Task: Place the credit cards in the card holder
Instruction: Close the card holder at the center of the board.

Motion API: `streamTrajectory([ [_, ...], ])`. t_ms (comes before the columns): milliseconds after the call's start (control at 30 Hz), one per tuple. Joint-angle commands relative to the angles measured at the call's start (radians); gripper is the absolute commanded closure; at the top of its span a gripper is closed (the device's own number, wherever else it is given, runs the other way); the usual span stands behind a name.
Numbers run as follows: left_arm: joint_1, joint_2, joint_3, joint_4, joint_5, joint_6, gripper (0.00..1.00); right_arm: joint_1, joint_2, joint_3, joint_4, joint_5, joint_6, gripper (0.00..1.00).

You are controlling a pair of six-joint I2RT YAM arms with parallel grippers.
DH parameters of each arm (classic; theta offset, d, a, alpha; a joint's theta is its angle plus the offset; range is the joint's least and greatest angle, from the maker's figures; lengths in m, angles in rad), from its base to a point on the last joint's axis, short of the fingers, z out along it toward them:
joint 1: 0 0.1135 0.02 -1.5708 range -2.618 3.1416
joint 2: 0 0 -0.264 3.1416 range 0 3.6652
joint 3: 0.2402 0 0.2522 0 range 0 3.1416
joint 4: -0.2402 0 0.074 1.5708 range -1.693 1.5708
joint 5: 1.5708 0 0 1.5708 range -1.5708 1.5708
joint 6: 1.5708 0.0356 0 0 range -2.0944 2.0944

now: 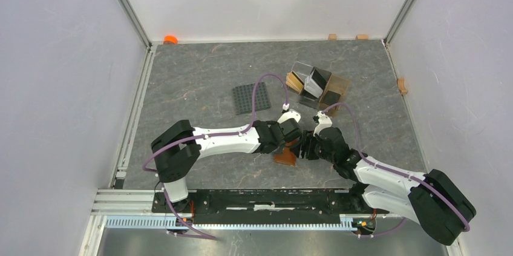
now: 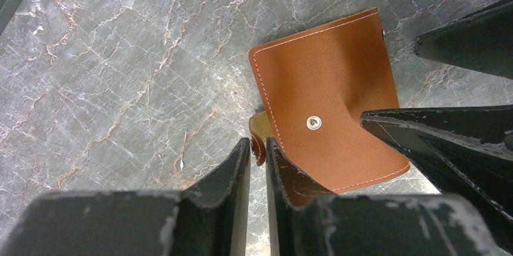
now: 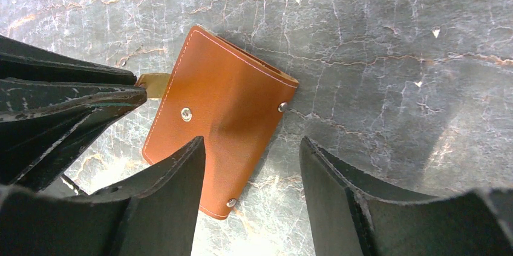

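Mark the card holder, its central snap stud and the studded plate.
card holder (image 2: 326,80), left wrist view, leather flap's middle
central snap stud (image 2: 313,123), left wrist view, metal head
studded plate (image 1: 251,97), top view, centre

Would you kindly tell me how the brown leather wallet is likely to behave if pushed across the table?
The wallet will probably flex rather than stay stiff: its leather shows a soft dent near the snap stud. Lying flat on the smooth stone table, it should slide, not roll or tip. It looks thin, so likely light.
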Motion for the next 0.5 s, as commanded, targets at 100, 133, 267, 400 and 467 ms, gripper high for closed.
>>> streamTrajectory([
  [100,-0.007,-0.047,0.027,0.016,-0.019,0.01,0.77,-0.003,0.015,-0.016,-0.039,-0.008,0.0,0.36],
  [133,-0.007,-0.047,0.026,0.016,-0.019,0.009,0.77,-0.002,0.015,-0.015,-0.04,-0.009,0.001,0.36],
  [267,-0.006,-0.048,0.021,0.014,-0.019,0.008,0.79,-0.002,0.017,-0.018,-0.039,-0.01,0.001,0.36],
  [400,-0.006,-0.048,0.012,0.01,-0.016,-0.003,0.82,-0.003,0.016,-0.017,-0.039,-0.01,0.001,0.36],
  [467,-0.006,-0.05,0.009,0.002,-0.02,-0.01,0.83,-0.002,0.015,-0.018,-0.039,-0.009,0.001,0.36],
])
